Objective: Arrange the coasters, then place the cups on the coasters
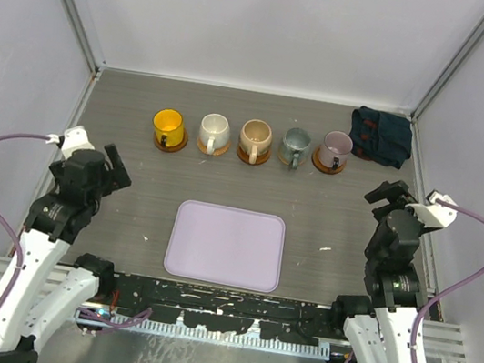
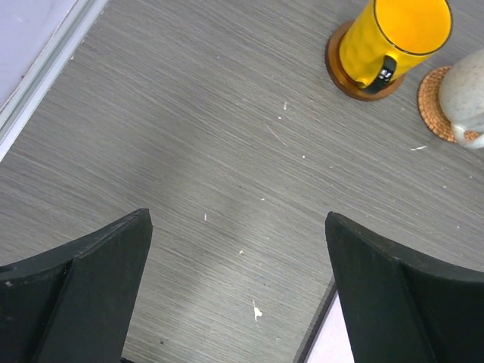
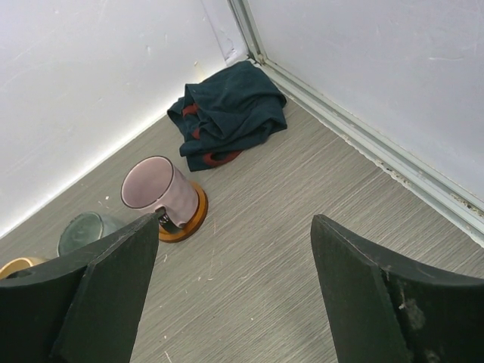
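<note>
Black jaws of the left gripper (image 2: 238,219) and right gripper (image 3: 236,219) stand wide apart, holding and touching nothing.

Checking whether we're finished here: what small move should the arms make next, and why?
Probably just pull back and stop. All five, from the yellow mug to the mauve mug, already stand on coasters in one row, and the left gripper and right gripper hang open and empty.
</note>
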You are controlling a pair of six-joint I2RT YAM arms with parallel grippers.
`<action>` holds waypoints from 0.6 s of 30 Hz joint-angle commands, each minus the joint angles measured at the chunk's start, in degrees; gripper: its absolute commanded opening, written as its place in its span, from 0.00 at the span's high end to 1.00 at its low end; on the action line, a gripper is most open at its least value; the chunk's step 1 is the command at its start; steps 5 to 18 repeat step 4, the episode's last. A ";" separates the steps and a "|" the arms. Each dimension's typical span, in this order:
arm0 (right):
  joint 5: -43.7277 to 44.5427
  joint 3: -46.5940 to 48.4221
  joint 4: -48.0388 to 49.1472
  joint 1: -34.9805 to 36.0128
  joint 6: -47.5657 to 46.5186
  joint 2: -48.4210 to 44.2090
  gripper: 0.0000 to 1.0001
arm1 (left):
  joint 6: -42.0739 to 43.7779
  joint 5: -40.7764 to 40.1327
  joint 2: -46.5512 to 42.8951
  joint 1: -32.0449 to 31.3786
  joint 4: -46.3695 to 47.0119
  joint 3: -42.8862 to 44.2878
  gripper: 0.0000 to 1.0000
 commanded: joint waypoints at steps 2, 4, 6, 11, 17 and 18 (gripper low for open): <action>-0.32 2.09 1.35 -0.16 -0.71 -0.19 0.14 | -2.65 -5.73 1.27 0.33 -0.19 1.24 0.02; -0.45 2.07 1.35 -0.15 -0.64 -0.23 0.14 | -2.92 -5.81 0.91 0.40 -0.42 1.44 0.02; -0.45 2.07 1.35 -0.15 -0.64 -0.23 0.14 | -2.92 -5.81 0.91 0.40 -0.42 1.44 0.02; -0.45 2.07 1.35 -0.15 -0.64 -0.23 0.14 | -2.92 -5.81 0.91 0.40 -0.42 1.44 0.02; -0.45 2.07 1.35 -0.15 -0.64 -0.23 0.14 | -2.92 -5.81 0.91 0.40 -0.42 1.44 0.02; -0.45 2.07 1.35 -0.15 -0.64 -0.23 0.14 | -2.92 -5.81 0.91 0.40 -0.42 1.44 0.02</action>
